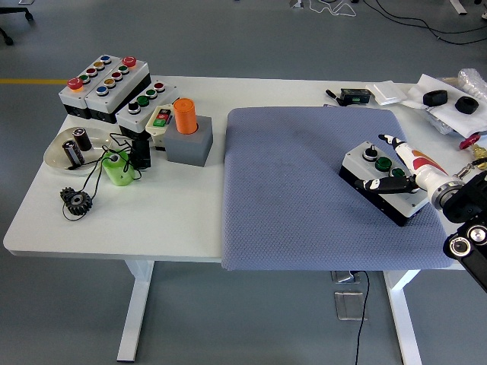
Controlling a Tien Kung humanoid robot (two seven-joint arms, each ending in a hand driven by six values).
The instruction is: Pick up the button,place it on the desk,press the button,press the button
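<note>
Counting, we find one button box (385, 181) lying tilted on the grey mat (304, 190), with three more boxes (114, 87) far left. Our right hand (403, 171) holds its fingers (384, 184) spread over it, hiding its right end; our left arm is out of view.

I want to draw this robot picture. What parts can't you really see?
- Button box, head view: the robot hand covers its right end, so any buttons there are hidden.
- Right arm: cut off by the picture's right edge.
- Left arm: not in the picture.
- Labels on the grey boxes at far left: too small to read.
</note>
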